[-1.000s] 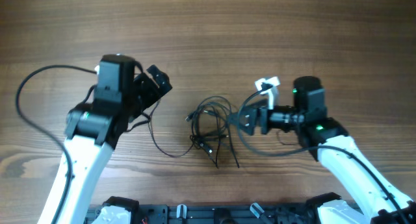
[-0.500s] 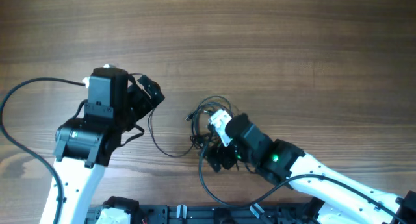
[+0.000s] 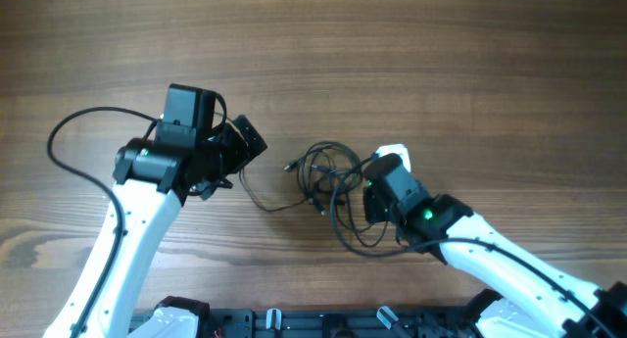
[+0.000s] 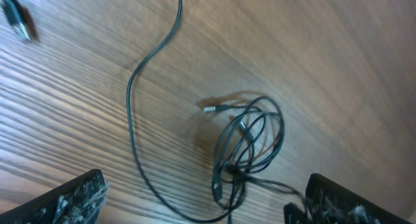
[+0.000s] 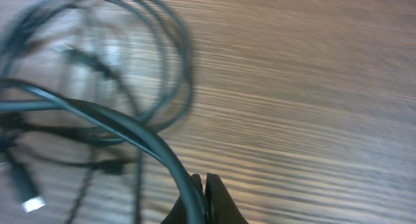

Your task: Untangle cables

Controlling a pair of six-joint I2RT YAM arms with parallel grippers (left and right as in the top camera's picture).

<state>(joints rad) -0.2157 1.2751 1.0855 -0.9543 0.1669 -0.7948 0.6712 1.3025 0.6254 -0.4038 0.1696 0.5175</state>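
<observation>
Fingertips of the right gripper (image 5: pixel 205 185) sit pressed together low in the right wrist view, just above the brown wood-grain table (image 5: pixel 312 87). A thicker-looking dark cord (image 5: pixel 130 130) sweeps down to them; whether it is pinched cannot be told. Just beyond lies the tangle of thin black cables (image 3: pixel 323 173), its loops overlapping near the table's middle, between the two arms. A small silver-tipped plug (image 4: pixel 211 108) pokes out of it toward the left arm. One single black strand (image 4: pixel 133 113) curves out of the tangle across the wood toward that arm. Farther out, the left gripper (image 4: pixel 205 185) hangs with its jaws spread wide, touching nothing, the tangle showing between its fingers. A second blurred plug (image 4: pixel 16 23) lies well apart from the tangle.
</observation>
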